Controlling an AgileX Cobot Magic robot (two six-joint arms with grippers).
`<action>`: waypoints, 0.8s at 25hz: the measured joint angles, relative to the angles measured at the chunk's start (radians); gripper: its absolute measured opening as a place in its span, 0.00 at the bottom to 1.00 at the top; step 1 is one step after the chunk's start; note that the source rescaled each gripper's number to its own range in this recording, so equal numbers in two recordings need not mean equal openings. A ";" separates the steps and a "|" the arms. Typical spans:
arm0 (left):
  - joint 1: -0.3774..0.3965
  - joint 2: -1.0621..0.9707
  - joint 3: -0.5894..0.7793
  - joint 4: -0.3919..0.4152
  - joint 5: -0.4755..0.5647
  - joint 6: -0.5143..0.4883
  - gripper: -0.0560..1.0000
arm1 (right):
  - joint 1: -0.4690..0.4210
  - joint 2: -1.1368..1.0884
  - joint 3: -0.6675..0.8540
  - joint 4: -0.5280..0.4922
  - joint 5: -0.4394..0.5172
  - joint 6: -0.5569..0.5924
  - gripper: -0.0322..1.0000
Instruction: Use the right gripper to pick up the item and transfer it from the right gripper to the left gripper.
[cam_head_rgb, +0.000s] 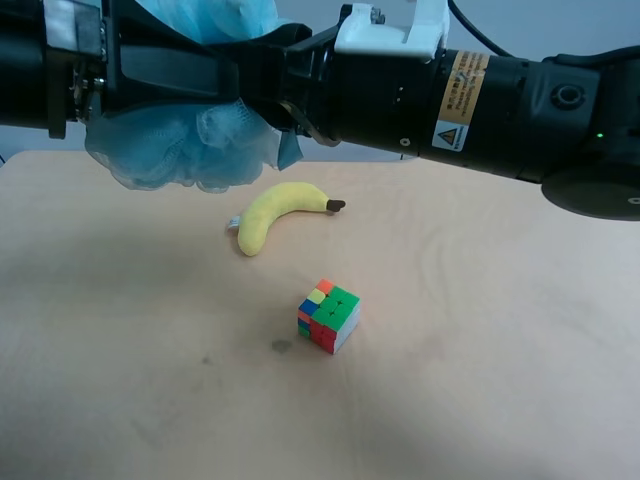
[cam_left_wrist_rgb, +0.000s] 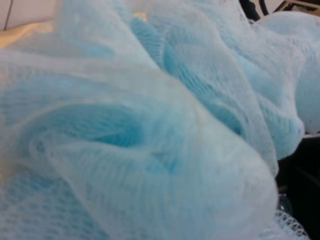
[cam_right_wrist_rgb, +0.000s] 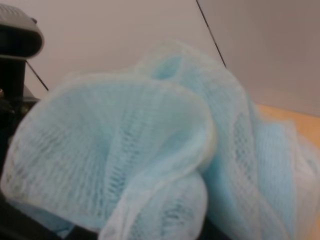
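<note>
One pouf aloft above table.

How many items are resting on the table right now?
2: the banana farther back and the cube nearer the camera. The pouf is held aloft and could hide something behind it.

The pouf hangs above the surface, toward the exterior high view's upper left. On the surface the banana lies just beneath it in that view; the cube sits nearer the camera, apart from the banana, slightly rightward
</note>
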 joint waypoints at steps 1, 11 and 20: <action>0.000 0.000 0.000 0.000 -0.001 0.000 0.88 | 0.000 0.000 0.000 0.000 0.000 0.000 0.04; 0.000 0.000 0.000 -0.001 -0.006 0.000 0.53 | -0.001 0.000 0.001 0.001 0.011 0.000 0.03; 0.000 0.000 0.000 0.002 -0.012 0.000 0.33 | -0.002 -0.001 0.002 0.018 0.023 0.000 0.03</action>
